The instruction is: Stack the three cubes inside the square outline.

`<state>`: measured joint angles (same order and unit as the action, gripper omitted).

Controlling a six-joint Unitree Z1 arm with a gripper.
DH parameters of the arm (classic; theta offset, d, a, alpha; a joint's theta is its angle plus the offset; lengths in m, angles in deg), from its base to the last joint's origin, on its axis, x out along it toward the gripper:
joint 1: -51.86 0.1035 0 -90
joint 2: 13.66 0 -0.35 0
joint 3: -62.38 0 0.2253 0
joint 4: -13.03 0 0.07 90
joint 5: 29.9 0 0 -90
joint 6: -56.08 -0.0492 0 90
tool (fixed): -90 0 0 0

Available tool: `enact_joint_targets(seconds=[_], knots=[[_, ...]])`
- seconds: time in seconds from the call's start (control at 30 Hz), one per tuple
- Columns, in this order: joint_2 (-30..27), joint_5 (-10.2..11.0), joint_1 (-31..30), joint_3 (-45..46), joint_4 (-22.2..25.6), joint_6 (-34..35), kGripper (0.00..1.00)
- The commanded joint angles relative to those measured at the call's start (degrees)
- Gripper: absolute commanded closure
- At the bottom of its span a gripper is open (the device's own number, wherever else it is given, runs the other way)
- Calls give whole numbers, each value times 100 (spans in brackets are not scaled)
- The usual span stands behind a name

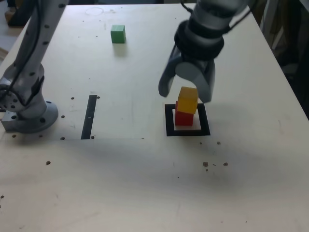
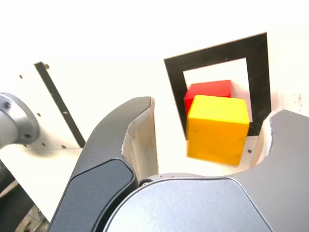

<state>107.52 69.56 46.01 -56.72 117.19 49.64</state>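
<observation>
Cubes come first: the yellow cube [image 1: 188, 99] sits on the red cube [image 1: 184, 117] inside the square outline [image 1: 187, 131], a little skewed and overhanging its base. The pincer [image 1: 187, 91] hangs over the pair with its jaws spread wide to either side of the yellow one, gripping nothing (the wrist view shows clear gaps on both flanks). The green cube [image 1: 118, 34] lies well apart, toward the far end of the table [image 1: 145, 183], with a narrow black strip [image 1: 89, 117] off toward the exterior view's left. It looks light, hard and smooth, so I would judge a squeeze on two opposite flat sides, low and centred, the safest hold.
</observation>
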Motion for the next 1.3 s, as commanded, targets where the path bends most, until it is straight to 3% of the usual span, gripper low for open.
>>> enact_joint_targets(seconds=[0.0,0.27,0.73,1.27], knots=[[-269,123,33,96,90,-6,1],[-1270,539,535,745,173,-336,1],[-1881,1313,2798,1634,71,-2208,0],[-1807,1401,4857,1644,-603,-3710,1]])
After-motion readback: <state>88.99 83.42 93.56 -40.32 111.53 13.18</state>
